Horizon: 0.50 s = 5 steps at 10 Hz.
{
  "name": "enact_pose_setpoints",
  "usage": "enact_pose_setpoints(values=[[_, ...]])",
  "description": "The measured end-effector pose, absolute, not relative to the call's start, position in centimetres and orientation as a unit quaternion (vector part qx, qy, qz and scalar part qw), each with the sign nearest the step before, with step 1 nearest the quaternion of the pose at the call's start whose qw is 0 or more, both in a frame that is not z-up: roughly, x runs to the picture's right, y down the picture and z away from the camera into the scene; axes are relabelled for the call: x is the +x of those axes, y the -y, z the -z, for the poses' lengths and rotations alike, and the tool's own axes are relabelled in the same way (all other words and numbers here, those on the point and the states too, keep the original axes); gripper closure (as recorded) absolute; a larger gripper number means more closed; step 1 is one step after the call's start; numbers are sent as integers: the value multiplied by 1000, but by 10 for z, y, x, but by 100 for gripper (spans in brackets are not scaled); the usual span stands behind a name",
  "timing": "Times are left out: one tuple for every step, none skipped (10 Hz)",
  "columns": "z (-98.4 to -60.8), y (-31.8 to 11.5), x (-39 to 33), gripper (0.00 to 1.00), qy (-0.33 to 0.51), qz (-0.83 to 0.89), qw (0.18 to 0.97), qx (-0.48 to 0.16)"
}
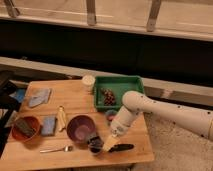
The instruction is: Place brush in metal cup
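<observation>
The small dark shape is my gripper. It hovers near the table's front edge, just right of the purple bowl point(81, 128). My gripper point(108, 144) is low over the table, right beside the purple bowl on its right. My wrist camera is a slim black shape that runs rightward from the gripper, close to the tabletop. Its near end meets the gripper. My white arm point(150, 107) reaches in from the right.
A green tray point(135, 82) with dark items and a cream-white cup point(88, 82) stand at the back. An orange bowl point(24, 128), blue cloth point(48, 125), grey cloth point(39, 97) and silver spoon point(56, 149) lie to the left. The table's front edge point(75, 162) is close.
</observation>
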State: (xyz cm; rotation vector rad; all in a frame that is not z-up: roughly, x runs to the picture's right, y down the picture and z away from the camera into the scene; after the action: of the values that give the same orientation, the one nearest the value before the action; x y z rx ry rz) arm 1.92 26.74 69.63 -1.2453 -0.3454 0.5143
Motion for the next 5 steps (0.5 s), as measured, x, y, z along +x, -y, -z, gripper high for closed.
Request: enact_pose_setpoints(values=[[-698, -269, 21, 57, 156, -242, 766, -575], [-699, -271, 23, 47, 154, -247, 764, -576], [-700, -271, 24, 37, 152, -251, 763, -576], [-701, -271, 25, 27, 150, -253, 763, -575], [-702, -269, 24, 21, 150, -255, 765, -572]])
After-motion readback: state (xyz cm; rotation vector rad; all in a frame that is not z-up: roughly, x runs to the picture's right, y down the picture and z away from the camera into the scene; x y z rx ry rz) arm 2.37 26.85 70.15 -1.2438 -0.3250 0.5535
